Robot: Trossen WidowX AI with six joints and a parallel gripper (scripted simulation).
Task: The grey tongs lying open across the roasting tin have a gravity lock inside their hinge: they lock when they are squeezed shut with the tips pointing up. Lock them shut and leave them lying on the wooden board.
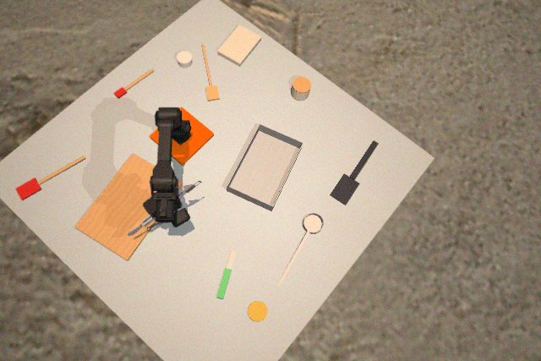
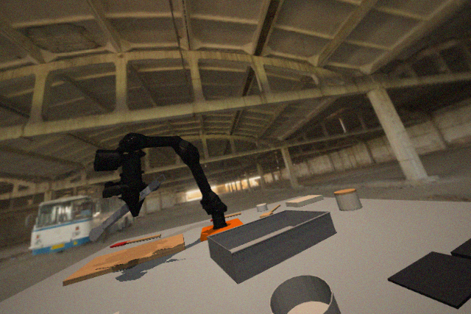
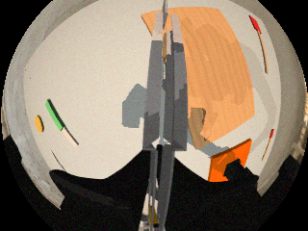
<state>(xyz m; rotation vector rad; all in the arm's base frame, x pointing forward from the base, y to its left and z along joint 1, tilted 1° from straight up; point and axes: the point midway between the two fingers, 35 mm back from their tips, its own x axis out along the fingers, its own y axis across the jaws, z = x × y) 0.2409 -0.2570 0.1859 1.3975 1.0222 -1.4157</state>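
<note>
The grey tongs [image 1: 139, 227] [image 2: 110, 223] [image 3: 153, 96] are off the tin, in the air above the near right edge of the wooden board [image 1: 105, 212] [image 2: 87, 270] [image 3: 217, 48]. Their arms lie close together with a narrow gap. They slant: one end is raised to the right, the other lowered to the left in the exterior view. I cannot tell whether they are locked. My gripper [image 1: 166, 218] [image 2: 135, 209] [image 3: 154, 148] points down and is shut on the tongs around their middle. The roasting tin [image 1: 248, 199] [image 2: 266, 253] stands empty right of the board.
The orange base plate [image 1: 200, 134] [image 2: 233, 223] [image 3: 243, 149] is behind the board. A red-headed tool [image 1: 29, 188] [image 3: 255, 24] lies left of the board. A green-handled knife [image 1: 224, 282] [image 3: 54, 115] and a yellow disc [image 1: 257, 311] [image 3: 38, 123] lie in front.
</note>
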